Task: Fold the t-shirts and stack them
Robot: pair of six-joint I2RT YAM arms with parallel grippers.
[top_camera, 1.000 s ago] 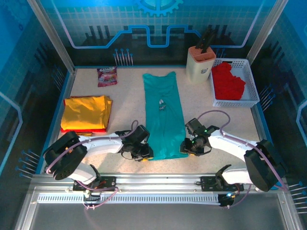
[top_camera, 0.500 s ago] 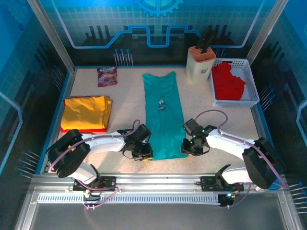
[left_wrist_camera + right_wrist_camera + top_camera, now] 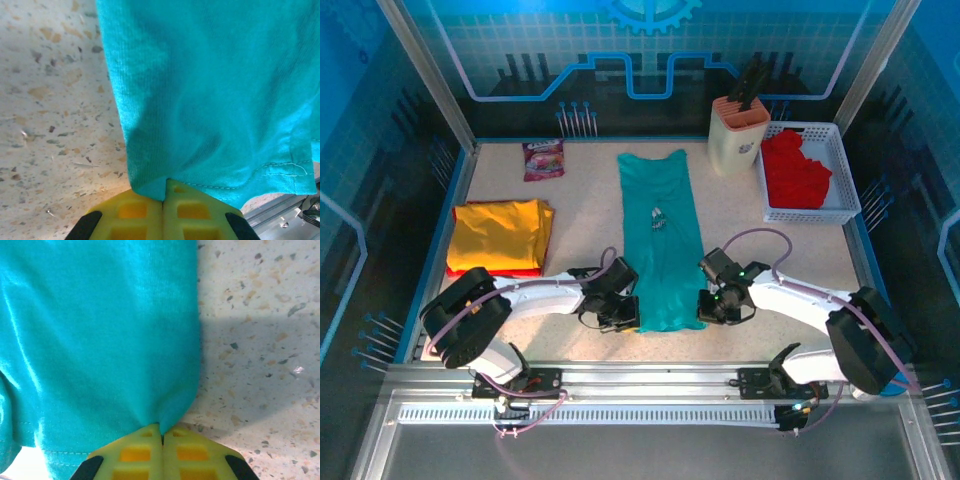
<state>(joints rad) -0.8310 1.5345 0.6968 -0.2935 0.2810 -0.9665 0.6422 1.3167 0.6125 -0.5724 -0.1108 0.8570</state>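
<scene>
A teal t-shirt (image 3: 661, 235) with a small white chest print lies lengthwise down the middle of the table, folded into a narrow strip. My left gripper (image 3: 626, 315) is shut on its near left hem corner; in the left wrist view the cloth (image 3: 210, 100) is pinched between the yellow pads (image 3: 131, 212). My right gripper (image 3: 705, 307) is shut on the near right edge, with the fabric (image 3: 100, 340) bunched into its yellow pads (image 3: 192, 452). A folded yellow t-shirt (image 3: 500, 234) rests on a red one at the left. More red t-shirts (image 3: 794, 170) fill the white basket.
A white basket (image 3: 843, 190) stands at the back right, with a beige knife block (image 3: 738, 132) to its left. A pink snack packet (image 3: 543, 159) lies at the back left. The metal rail (image 3: 650, 378) runs along the near edge.
Both grippers have closed on the teal t-shirt's near corners, and both have drawn slightly inward towards each other. The hem is now a little bunched.
</scene>
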